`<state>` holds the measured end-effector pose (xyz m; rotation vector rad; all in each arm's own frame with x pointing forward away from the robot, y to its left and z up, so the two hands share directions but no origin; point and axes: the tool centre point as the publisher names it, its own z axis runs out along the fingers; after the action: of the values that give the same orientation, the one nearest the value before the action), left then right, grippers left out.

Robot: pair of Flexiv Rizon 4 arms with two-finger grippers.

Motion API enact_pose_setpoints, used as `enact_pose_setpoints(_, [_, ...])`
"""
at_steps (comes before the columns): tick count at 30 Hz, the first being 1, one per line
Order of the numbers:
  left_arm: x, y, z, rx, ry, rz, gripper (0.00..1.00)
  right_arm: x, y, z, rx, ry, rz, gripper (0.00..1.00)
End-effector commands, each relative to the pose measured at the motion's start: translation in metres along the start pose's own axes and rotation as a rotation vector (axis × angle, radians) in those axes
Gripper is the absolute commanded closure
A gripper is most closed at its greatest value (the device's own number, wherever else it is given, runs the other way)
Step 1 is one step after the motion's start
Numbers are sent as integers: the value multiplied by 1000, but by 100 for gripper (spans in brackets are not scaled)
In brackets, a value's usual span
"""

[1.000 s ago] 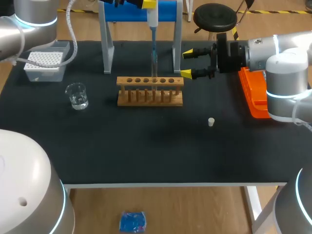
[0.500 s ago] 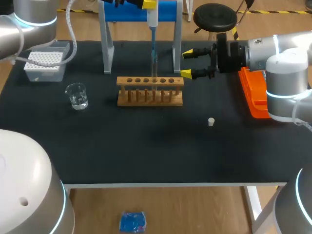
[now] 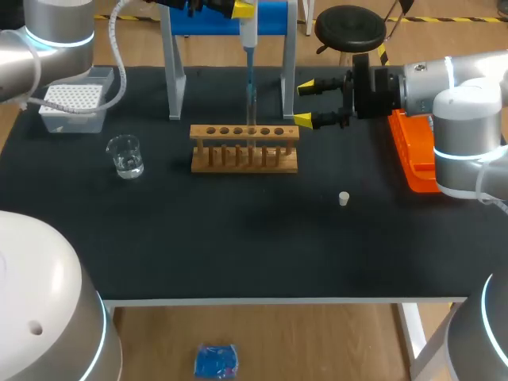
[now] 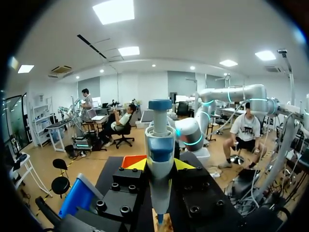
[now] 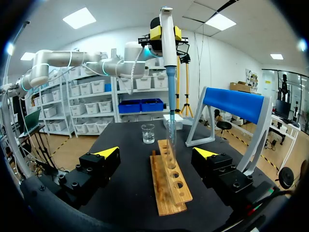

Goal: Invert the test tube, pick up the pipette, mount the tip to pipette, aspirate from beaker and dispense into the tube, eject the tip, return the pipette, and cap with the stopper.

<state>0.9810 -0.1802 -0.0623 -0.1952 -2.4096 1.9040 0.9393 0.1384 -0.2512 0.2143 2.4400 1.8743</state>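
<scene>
Over table (image 3: pixel 238 238), pipette (image 3: pixel 248 36) seemingly unmoved

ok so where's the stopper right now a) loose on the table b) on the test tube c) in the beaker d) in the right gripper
a: the small white stopper lies alone on the black table, nearer the camera than the rack, and the right gripper stands open and empty.

table (image 3: pixel 238 254): black top, wide | front rim (image 3: pixel 278 301): pale | leg (image 3: pixel 414 337): white, under right front corner
</scene>
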Motion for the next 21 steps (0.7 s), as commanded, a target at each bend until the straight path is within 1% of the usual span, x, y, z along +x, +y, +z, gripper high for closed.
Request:
enact_pose_setpoints(1, [2, 3, 1, 6, -6, 3, 100, 0, 0, 0, 1, 0, 0, 0])
enact_pose_setpoints(9, [2, 9, 2, 8, -10, -1, 100, 0, 0, 0, 1, 0, 0, 0])
enact_pose_setpoints(21, [0, 13, 3, 10, -15, 1, 100, 0, 0, 0, 1, 0, 0, 0])
